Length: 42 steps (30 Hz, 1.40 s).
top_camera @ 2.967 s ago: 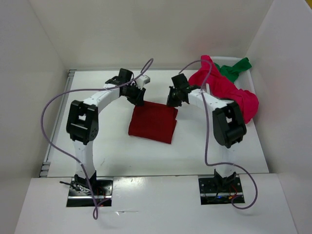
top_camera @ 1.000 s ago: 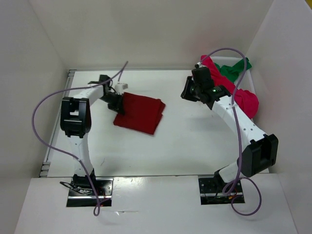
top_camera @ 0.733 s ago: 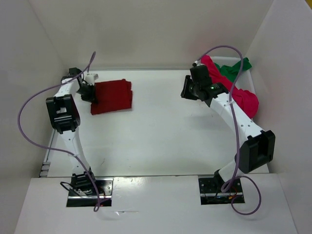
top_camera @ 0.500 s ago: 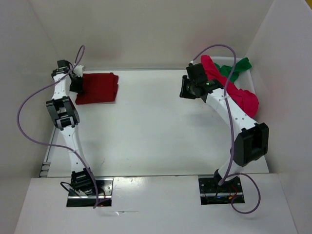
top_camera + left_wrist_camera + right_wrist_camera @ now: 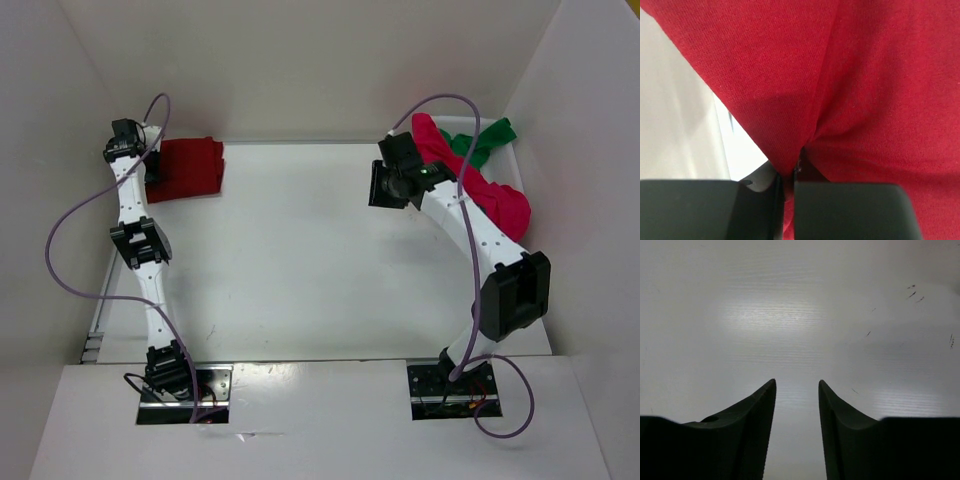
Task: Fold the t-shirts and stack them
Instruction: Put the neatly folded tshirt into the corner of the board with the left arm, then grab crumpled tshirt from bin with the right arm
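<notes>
At the far left corner of the table (image 5: 320, 260), the left gripper (image 5: 788, 181):
- Both black fingers pressed together, with a ridge of the dark red shirt (image 5: 865, 75) pinched between the tips.
- Wrist view: cloth fills nearly the whole frame. It is a fine knit, creased into a seam running up from the pinch.
- A wedge of white surface shows at lower left, under the shirt's edge.
- From above: the shirt lies as a flat, folded rectangle, close to the back wall (image 5: 300, 70) and just beside the left wall.
- The left arm is stretched nearly straight from its base to that corner. Its purple cable (image 5: 55, 250) loops out to the side.

Far right half of the table, the right gripper (image 5: 796, 400):
- Fingers parted, nothing between them. Only bare, glossy table with a few dark flecks shows beyond the tips.
- From above it hangs over open tabletop, pointing left, with the arm bent back to its base at the near edge.
- Behind its forearm, the crimson shirt (image 5: 490, 195) is unfolded in a long rumpled heap along the right wall.
- The green shirt (image 5: 482, 140) is bunched at the far right corner, touching the crimson one on its far side.
- Neither shirt is touching the gripper.
- The heap is well apart from the dark red shirt, with the width of the table between them.
</notes>
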Each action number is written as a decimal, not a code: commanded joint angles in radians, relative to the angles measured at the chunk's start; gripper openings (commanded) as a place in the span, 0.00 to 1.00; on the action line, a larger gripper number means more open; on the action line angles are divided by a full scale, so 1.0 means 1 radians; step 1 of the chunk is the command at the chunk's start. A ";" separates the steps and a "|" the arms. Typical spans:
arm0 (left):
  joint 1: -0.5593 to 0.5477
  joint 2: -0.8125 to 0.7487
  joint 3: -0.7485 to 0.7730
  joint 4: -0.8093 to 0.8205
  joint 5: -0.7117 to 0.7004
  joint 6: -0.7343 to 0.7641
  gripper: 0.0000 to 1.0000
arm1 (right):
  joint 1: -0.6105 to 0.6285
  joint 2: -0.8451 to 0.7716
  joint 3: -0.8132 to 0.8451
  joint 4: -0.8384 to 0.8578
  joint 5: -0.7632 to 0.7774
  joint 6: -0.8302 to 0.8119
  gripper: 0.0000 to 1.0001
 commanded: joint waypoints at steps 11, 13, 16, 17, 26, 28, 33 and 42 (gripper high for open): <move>0.016 -0.046 0.039 0.106 -0.184 0.068 0.68 | -0.124 0.033 0.261 -0.158 0.333 0.031 0.83; 0.016 -0.088 0.039 0.106 -0.173 0.039 0.90 | -0.210 0.067 0.327 -0.168 0.333 0.031 0.83; 0.004 -0.144 0.039 0.088 -0.173 0.030 1.00 | -0.386 0.116 0.374 -0.157 0.290 -0.012 0.83; -0.009 -0.161 0.039 0.088 -0.173 0.030 1.00 | -0.420 0.175 0.390 -0.157 0.290 -0.021 0.83; -0.041 -0.397 0.039 -0.107 0.086 -0.080 1.00 | -0.549 0.637 0.696 -0.194 0.178 -0.077 0.90; -0.062 -0.442 -0.045 -0.139 0.159 -0.070 1.00 | -0.563 0.706 0.789 -0.230 0.178 -0.077 0.90; -0.093 -0.572 -0.187 -0.175 0.285 -0.041 1.00 | -0.603 0.854 0.879 -0.260 0.142 -0.067 0.80; -0.162 -0.717 -0.335 -0.193 0.339 -0.022 1.00 | -0.612 0.782 0.934 -0.295 0.199 -0.025 0.00</move>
